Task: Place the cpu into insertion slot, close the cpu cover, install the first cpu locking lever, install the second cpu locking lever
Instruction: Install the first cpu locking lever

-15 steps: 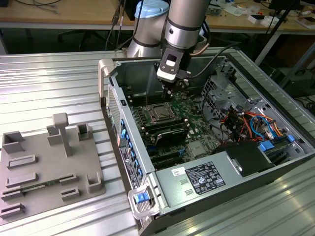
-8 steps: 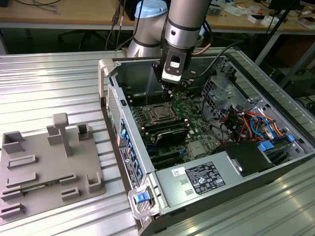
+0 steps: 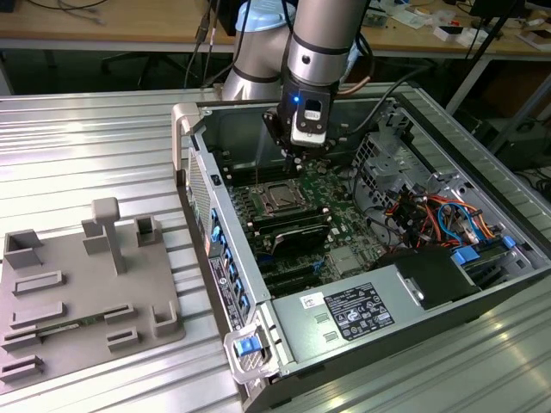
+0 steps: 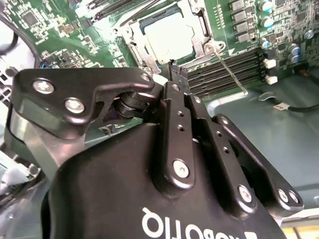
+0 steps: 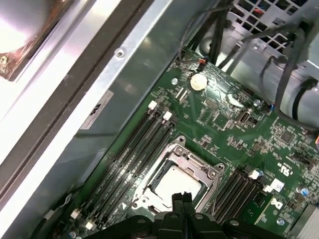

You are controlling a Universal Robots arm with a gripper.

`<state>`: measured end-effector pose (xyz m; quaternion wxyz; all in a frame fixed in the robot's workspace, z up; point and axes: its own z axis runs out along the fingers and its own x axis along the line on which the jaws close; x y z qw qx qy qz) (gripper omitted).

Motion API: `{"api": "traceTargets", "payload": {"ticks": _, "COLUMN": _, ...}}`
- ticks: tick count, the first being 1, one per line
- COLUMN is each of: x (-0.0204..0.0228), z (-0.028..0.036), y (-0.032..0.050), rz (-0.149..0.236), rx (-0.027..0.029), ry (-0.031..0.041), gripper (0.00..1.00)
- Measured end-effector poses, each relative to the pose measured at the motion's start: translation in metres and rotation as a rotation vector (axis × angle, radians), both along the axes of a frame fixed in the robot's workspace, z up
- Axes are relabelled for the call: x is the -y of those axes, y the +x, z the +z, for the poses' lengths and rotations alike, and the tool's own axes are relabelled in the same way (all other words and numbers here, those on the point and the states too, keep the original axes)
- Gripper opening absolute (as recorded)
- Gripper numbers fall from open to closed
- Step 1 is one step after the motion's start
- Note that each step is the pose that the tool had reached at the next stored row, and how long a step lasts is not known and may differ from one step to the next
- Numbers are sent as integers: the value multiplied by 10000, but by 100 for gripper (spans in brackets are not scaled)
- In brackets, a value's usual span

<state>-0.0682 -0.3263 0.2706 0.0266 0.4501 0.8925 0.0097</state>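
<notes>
Since the cpu [image 3: 277, 199] sits in its slot [image 5: 141, 201], mid-frame in the exterior view, cover [image 5: 172, 152] down over it, the fingers [image 5: 178, 200] hover just above, pinched shut on nothing. Guessing that makes a slim pusher for that loose lever [image 4: 230, 72].

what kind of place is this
Probably a robotics lab or workshop: an open computer case lies on a ribbed metal table, a robot arm reaches over its motherboard, and cluttered wooden desks stand behind.

Near edge of thin silver cpu cover [image 5: 199, 163] hidden behind black gripper [image 5: 183, 196], flat grey moulded plate [image 3: 86, 284] cut off at exterior view's left.
</notes>
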Motion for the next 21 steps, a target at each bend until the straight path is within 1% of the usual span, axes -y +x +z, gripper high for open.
{"api": "traceTargets", "payload": {"ticks": 2, "x": 0, "z": -2, "y": -40, "rz": 131, "rx": -1, "ry": 0, "gripper": 11}}
{"api": "traceTargets", "payload": {"ticks": 4, "x": 0, "z": -5, "y": -98, "rz": 248, "rx": -1, "ry": 0, "gripper": 11}}
{"api": "traceTargets", "payload": {"ticks": 5, "x": 0, "z": -14, "y": -238, "rz": 523, "rx": -1, "ry": 0, "gripper": 11}}
{"api": "traceTargets", "payload": {"ticks": 6, "x": 0, "z": -14, "y": -255, "rz": 571, "rx": -2, "ry": 0, "gripper": 11}}
{"api": "traceTargets", "payload": {"ticks": 16, "x": 0, "z": -14, "y": -255, "rz": 618, "rx": -2, "ry": 0, "gripper": 11}}
{"api": "traceTargets", "payload": {"ticks": 21, "x": 1, "z": -16, "y": -255, "rz": 1583, "rx": -1, "ry": 0, "gripper": 11}}
